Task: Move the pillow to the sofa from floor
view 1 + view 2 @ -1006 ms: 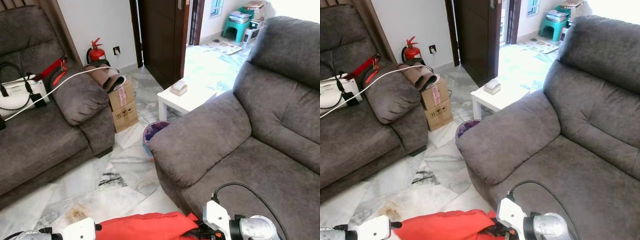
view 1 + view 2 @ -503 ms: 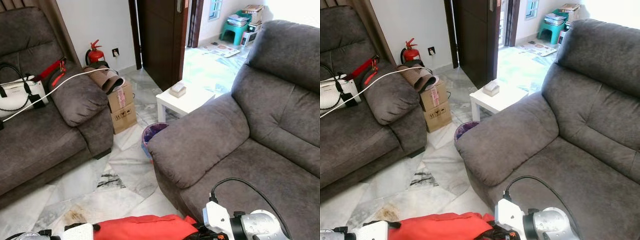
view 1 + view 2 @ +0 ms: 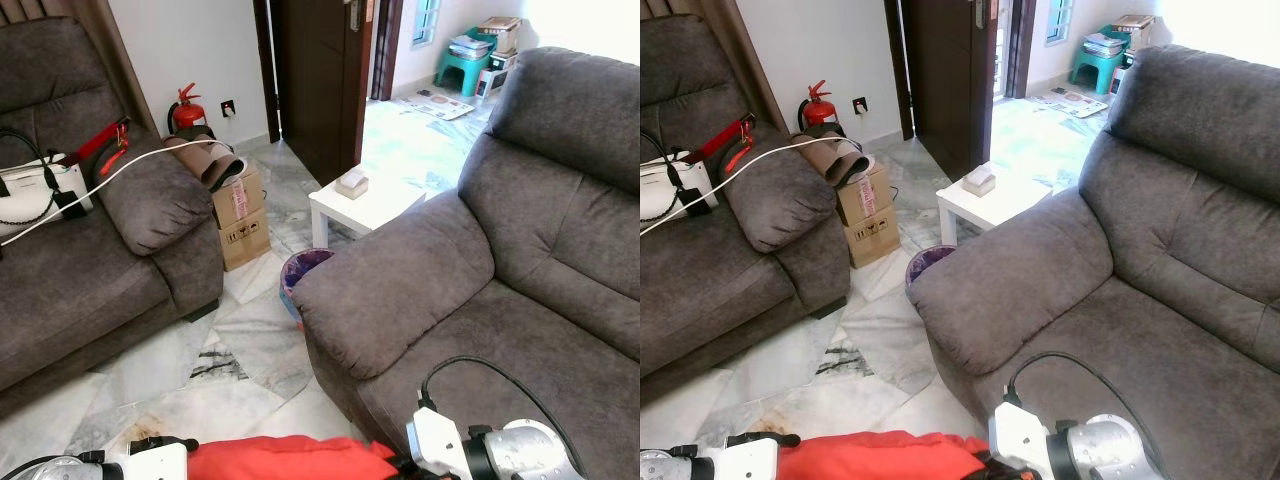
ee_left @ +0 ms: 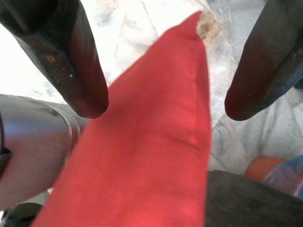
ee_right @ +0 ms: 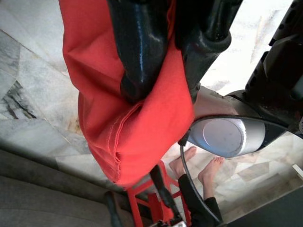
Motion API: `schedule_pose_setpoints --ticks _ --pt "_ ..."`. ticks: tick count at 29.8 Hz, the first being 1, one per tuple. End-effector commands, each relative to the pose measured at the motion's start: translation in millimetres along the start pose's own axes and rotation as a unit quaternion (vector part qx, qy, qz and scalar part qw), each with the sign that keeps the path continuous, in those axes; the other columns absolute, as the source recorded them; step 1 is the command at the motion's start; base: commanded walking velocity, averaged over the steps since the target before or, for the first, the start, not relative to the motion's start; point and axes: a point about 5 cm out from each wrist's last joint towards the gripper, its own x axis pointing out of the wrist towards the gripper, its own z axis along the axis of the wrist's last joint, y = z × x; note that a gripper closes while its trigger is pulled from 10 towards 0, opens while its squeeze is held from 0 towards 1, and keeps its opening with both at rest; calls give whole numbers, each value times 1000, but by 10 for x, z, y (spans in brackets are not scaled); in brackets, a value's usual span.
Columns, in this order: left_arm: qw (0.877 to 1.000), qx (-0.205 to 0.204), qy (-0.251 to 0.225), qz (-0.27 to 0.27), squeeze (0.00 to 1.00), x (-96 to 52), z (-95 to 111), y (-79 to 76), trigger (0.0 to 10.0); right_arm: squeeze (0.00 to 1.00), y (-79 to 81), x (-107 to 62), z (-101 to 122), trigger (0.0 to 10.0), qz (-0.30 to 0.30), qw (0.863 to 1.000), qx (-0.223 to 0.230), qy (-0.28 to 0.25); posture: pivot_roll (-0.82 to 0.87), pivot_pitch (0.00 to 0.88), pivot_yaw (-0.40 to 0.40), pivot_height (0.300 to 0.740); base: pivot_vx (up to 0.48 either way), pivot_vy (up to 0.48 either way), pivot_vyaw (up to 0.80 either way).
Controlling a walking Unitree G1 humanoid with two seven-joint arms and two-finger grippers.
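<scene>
- While the right gripper pinches the red pillow, the cloth hangs below its fingers, over the marble floor.
- Left gripper is spread, pillow between its fingers.
- Sofa lies just ahead.

Head eyes overlook sofa; wrist cameras close on pillow.

Both silver arms reach inward, tilted down, the right one higher. Right gripper fingers clamped on red pillow; left gripper fingers spread astride it.
</scene>
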Motion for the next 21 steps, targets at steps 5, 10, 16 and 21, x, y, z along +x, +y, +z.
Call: schedule_pose_setpoints --ticks 5,10,16,21 --pt "1000 -8 6 -3 1000 27 -54 -16 10000 0 24 -4 240 10000 18 998 -41 -44 56 73 43 740 0 0 0" --pt "1000 -8 1 -15 0 87 -88 -33 10000 0 16 -69 291 10000 21 998 -51 -38 48 74 39 740 0 0 0" --pt "1000 -6 2 -23 0 121 -103 -45 10000 0 24 -96 359 10000 24 997 -59 -43 45 75 36 740 0 0 0" --pt "1000 3 7 -31 0 141 -124 -35 10000 0 48 -129 444 10000 33 996 -73 -49 41 71 34 740 0 0 0"
